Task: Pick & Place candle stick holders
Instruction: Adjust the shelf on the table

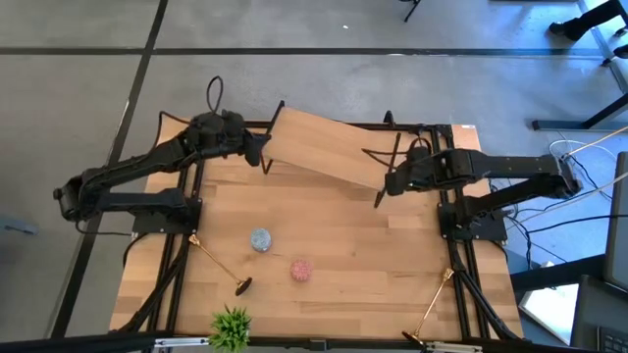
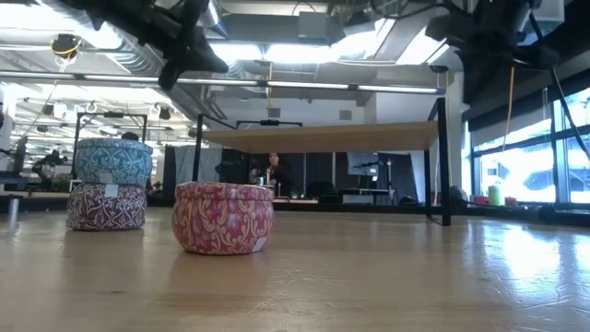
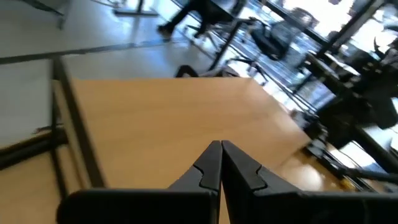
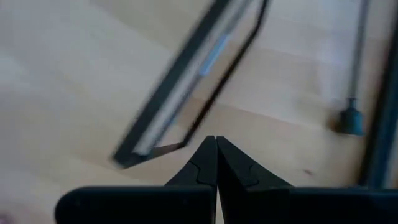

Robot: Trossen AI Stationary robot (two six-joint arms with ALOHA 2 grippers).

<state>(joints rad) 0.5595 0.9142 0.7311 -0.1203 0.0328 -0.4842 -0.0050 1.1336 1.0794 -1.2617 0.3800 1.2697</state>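
Two candle stick holders lie flat on the wooden table. One is a gold stick (image 1: 216, 261) with a dark round base, left of the middle. The other gold one (image 1: 432, 308) lies by the near right corner. My left gripper (image 1: 265, 157) is shut and hovers at the left end of a raised wooden shelf (image 1: 324, 147); its wrist view shows the closed fingertips (image 3: 221, 149) over the shelf top. My right gripper (image 1: 383, 192) is shut and hangs tilted downward at the shelf's right end, its tips (image 4: 216, 142) above the bare table. Neither gripper holds anything.
A blue tin (image 1: 260, 239) is stacked on a maroon tin (image 2: 106, 205), and a pink tin (image 1: 301, 270) stands beside them mid-table. A green plant (image 1: 231, 328) sits at the near edge. The shelf's black metal legs (image 4: 186, 93) stand close to my right gripper.
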